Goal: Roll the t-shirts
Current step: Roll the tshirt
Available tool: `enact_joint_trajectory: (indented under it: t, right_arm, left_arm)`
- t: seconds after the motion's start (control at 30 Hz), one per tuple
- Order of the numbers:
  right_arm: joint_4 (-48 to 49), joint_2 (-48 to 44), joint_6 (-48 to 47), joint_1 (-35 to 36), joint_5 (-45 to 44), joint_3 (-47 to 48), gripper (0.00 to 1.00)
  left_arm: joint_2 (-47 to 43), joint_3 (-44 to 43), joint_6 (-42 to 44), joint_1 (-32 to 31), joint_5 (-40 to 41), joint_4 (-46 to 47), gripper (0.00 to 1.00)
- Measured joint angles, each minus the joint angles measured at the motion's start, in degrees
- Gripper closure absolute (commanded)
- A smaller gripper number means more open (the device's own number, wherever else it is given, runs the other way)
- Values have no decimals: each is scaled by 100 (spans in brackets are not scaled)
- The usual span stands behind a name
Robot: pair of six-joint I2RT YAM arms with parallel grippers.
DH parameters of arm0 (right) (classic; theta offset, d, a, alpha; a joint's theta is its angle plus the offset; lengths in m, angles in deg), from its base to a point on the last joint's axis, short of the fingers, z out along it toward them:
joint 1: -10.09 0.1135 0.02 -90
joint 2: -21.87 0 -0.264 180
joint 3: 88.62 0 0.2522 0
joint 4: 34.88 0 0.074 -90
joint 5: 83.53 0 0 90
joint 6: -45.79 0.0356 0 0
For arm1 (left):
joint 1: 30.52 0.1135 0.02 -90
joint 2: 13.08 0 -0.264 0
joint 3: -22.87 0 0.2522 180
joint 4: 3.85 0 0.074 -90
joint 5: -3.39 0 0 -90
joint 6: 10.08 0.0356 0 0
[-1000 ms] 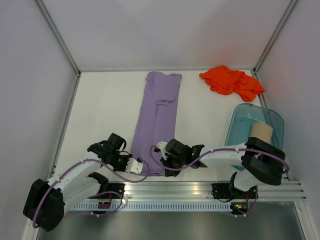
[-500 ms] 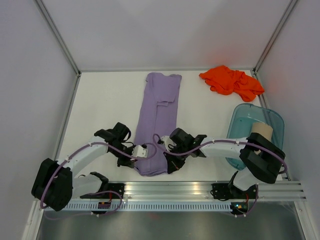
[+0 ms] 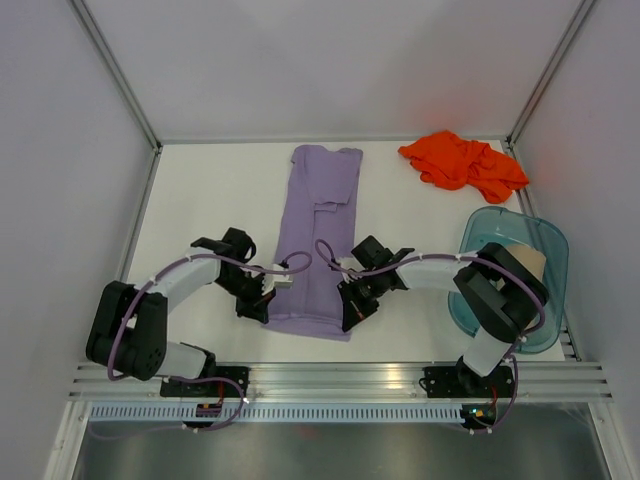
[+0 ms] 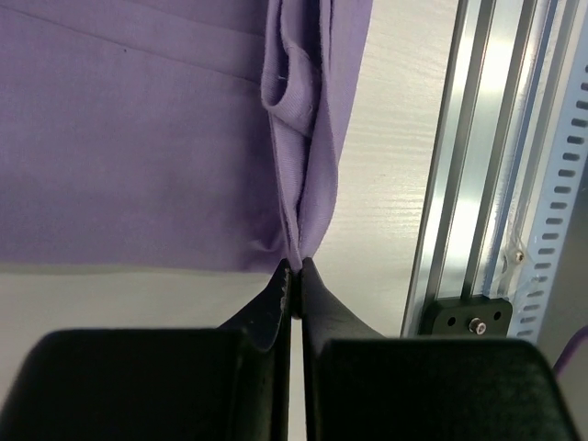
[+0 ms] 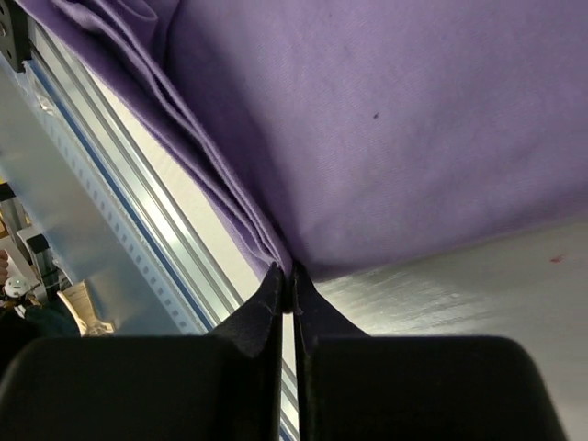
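Observation:
The lavender t-shirt [image 3: 318, 235] lies folded into a long strip down the middle of the table, its near end turned over. My left gripper [image 3: 262, 303] is shut on the near left corner of that end; the left wrist view shows the cloth [image 4: 184, 138] pinched at my gripper's tips [image 4: 296, 268]. My right gripper [image 3: 350, 313] is shut on the near right corner; the right wrist view shows the cloth [image 5: 367, 119] folded in layers at my gripper's tips [image 5: 287, 276]. The orange t-shirt [image 3: 462, 162] lies crumpled at the far right. The beige t-shirt [image 3: 522, 262] is rolled inside the tub.
A translucent teal tub [image 3: 483, 232] stands at the right edge of the table. The aluminium rail [image 3: 340, 378] runs along the near edge, close behind both grippers; it also shows in the left wrist view [image 4: 496, 165]. White walls enclose the table.
Both grippers have moved away from the near rail toward the far side, carrying the shirt's near end with them and folding it over the strip. The orange shirt and tub have not moved.

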Motion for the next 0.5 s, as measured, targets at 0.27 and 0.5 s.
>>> enact_joint_trajectory:
  t: [0.27, 0.5]
  right_arm:
    - [-275, 98, -57, -382, -225, 304, 66]
    - [-702, -400, -24, -393, -1106, 697, 68]
  left_arm:
    - [372, -7, -201, 0, 33, 240, 98]
    - [385, -26, -387, 0, 48, 306, 98]
